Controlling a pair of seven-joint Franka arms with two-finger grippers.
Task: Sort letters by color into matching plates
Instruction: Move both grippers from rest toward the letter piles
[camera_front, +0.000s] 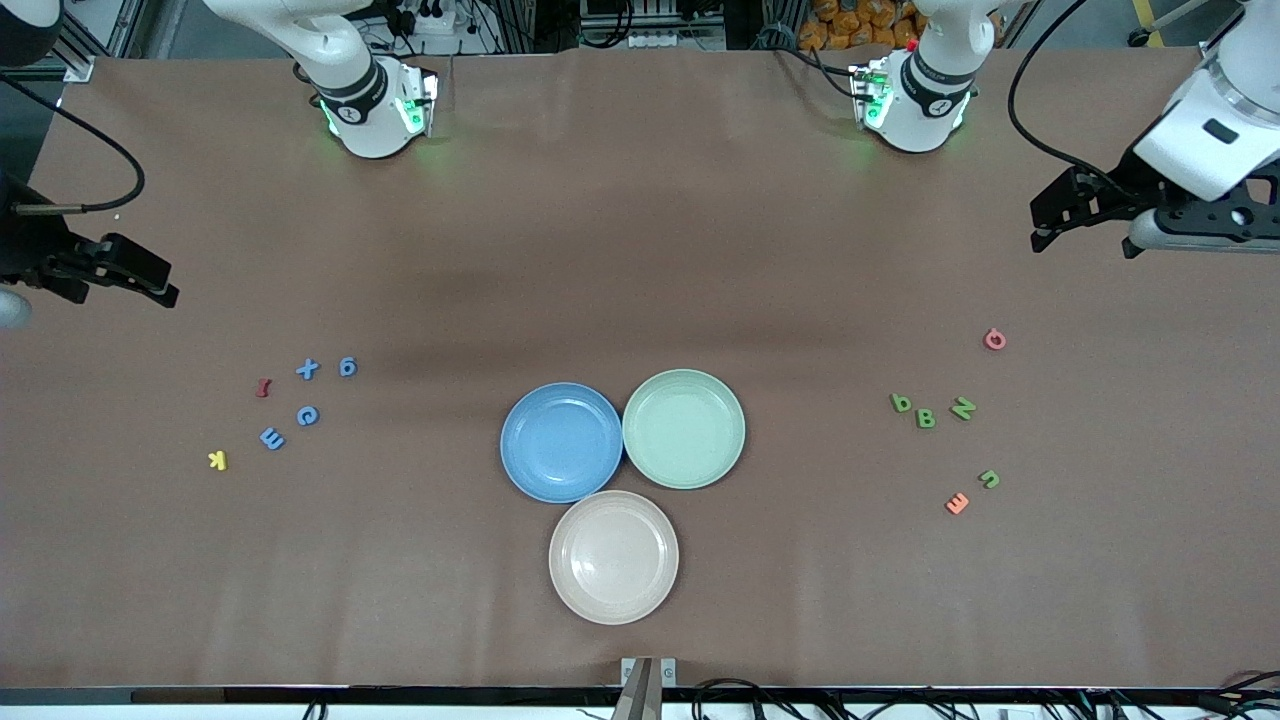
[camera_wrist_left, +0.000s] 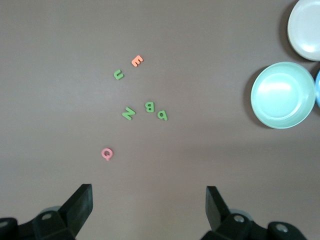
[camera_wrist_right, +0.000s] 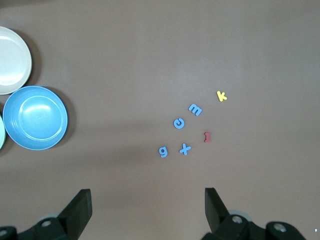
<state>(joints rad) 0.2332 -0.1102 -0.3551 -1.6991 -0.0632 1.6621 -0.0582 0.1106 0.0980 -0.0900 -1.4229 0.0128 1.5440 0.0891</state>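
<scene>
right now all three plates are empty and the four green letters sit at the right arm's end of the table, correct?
Not quite. The plates are empty, but the green letters lie toward the left arm's end of the table, with a pink and an orange one. The front view shows this, and the left wrist view has them under the open left gripper. The blue letters are at the right arm's end.
</scene>
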